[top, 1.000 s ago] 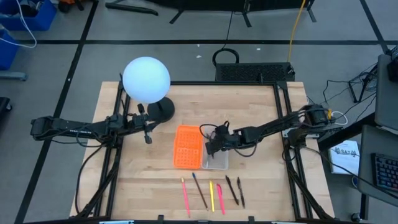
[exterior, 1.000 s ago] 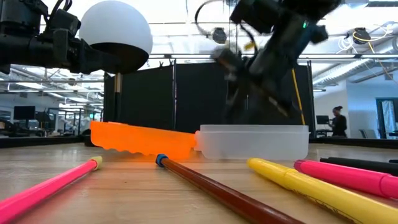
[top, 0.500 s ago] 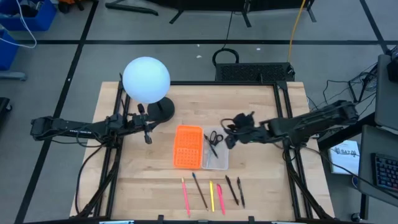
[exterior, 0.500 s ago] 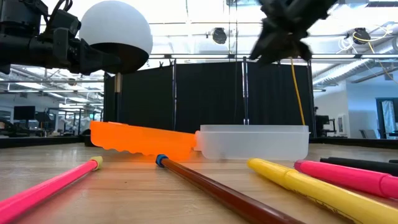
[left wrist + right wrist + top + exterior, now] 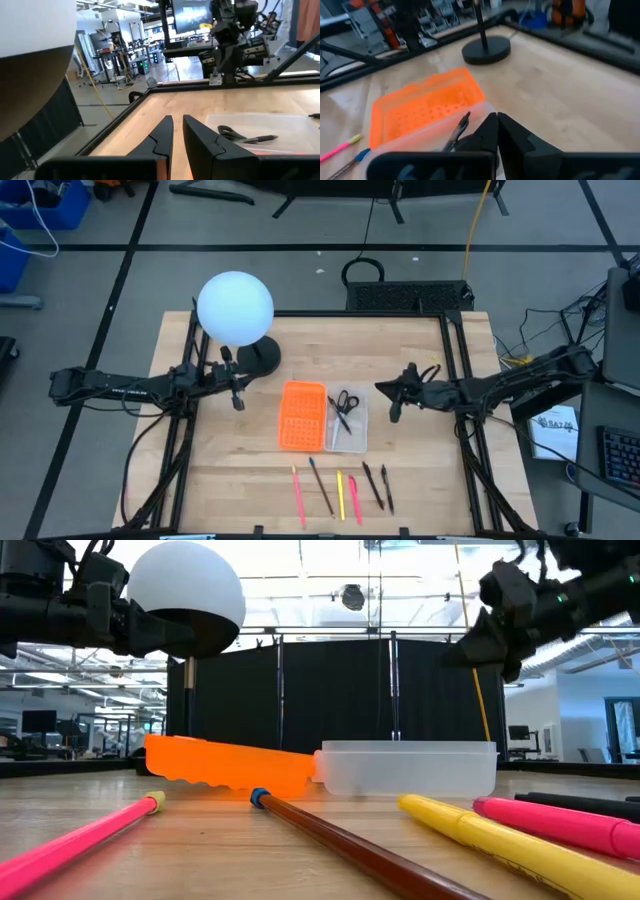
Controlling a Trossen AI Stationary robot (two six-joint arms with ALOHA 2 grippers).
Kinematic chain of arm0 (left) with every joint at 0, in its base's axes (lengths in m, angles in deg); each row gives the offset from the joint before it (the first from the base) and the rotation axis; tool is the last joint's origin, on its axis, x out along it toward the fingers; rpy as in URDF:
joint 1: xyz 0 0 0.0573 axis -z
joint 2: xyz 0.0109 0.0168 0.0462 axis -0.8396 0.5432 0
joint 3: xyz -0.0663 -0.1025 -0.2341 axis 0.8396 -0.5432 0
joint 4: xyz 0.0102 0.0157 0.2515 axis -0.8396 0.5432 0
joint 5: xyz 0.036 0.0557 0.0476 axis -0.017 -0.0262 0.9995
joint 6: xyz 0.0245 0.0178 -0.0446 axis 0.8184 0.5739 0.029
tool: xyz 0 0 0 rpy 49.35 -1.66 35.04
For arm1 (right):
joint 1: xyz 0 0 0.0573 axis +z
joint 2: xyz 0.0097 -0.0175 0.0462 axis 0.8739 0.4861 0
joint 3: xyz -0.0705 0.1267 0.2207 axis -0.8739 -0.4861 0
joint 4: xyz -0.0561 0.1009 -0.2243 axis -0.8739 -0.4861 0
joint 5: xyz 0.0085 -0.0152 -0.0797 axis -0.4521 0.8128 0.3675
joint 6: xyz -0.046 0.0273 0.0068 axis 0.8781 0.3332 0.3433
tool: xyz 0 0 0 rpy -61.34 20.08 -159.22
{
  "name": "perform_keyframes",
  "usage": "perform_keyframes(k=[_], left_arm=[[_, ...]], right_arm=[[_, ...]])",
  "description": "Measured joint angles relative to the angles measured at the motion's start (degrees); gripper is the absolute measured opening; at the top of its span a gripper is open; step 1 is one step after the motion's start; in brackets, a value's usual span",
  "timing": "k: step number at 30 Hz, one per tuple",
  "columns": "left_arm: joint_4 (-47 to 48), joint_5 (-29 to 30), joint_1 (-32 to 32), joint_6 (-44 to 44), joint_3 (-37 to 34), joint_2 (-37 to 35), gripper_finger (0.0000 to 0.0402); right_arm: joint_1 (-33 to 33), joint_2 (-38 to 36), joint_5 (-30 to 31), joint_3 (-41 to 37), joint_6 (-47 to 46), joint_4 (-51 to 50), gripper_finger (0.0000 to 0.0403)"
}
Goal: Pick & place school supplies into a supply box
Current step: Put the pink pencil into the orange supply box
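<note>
Right tool (image 5: 391,416): fingers together, empty; hangs above the desk (image 5: 420,350), just beside the box's far-from-lid side.
Left tool (image 5: 238,403): fingers nearly together with a thin gap, nothing between; waits near the lamp (image 5: 236,310), well apart from the supplies.
Box (image 5: 347,440): clear tray, between the right tool and the orange lid (image 5: 301,415) joined to it; lid lies open and flat.
Scissors (image 5: 343,403): inside the box, at its end toward the lamp side.
Pens (image 5: 340,490): six in a row on the desk, beyond the box from both tools, near the front edge; pink, brown, yellow, pink, two dark.
Done: scissors placed, by the look of it.
Left: all six pens; possibly closing the lid.
Progress: early, most items not yet boxed.
</note>
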Motion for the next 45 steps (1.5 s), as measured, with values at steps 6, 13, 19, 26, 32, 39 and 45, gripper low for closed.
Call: perform_keyframes(k=[6, 13, 19, 26, 32, 39, 45], left_arm=[[-0.9, 3.4, 0.0, -3.2, 0.0, 0.0, 0.0051], [0.3, 5.7, 0.0, -10.2, 0.0, 0.0, 0.0051], [9.3, 5.7, 0.0, -22.9, 0.0, 0.0, 0.0051], [19.9, 5.9, 2.1, -33.8, 0.0, 0.0, 0.0051], [18.0, 12.7, 7.0, -33.5, 0.0, 0.1, 0.0051], [16.7, 15.7, 9.0, -35.5, 0.0, 0.1, 0.0051], [19.4, 15.7, 11.2, -41.0, 1.3, 0.2, 0.0039]], right_arm=[[-2.5, -1.2, -4.6, -6.2, 11.1, 11.3, 0.0001], [-6.9, -5.2, -22.3, -8.6, 20.4, 14.0, 0.0001], [-12.5, -9.9, -27.2, -8.6, 19.7, 12.9, 0.0], [-15.4, -11.7, -40.3, -8.7, 20.3, 11.7, 0.0], [-16.9, -18.2, -40.5, -14.6, 23.2, 13.6, 0.0], [-18.7, -29.8, -37.4, -17.3, 21.1, 6.1, 0.0], [-17.9, -34.6, -42.2, -17.4, 23.7, 6.3, 0.0]])
